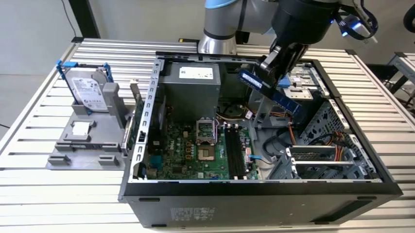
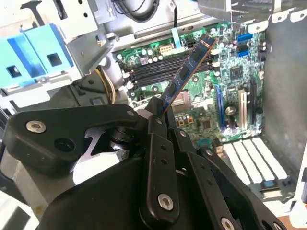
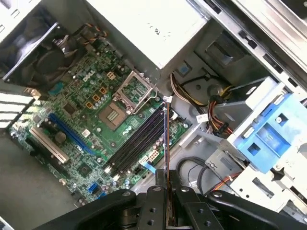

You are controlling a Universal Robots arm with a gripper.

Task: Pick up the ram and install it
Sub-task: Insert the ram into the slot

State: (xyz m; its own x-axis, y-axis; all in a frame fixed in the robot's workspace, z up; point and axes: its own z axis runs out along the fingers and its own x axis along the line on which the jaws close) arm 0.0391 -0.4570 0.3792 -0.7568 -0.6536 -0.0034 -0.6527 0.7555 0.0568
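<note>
While pinched between the closed jaws, the ram (image 2: 189,67) aslant above the motherboard (image 2: 206,91).

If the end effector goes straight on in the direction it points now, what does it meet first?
Most likely the memory slots on the motherboard. In the first wrist view the end effector, shut on the ram, aims the ram's free end at them, with nothing visible between; depth is unclear.
</note>
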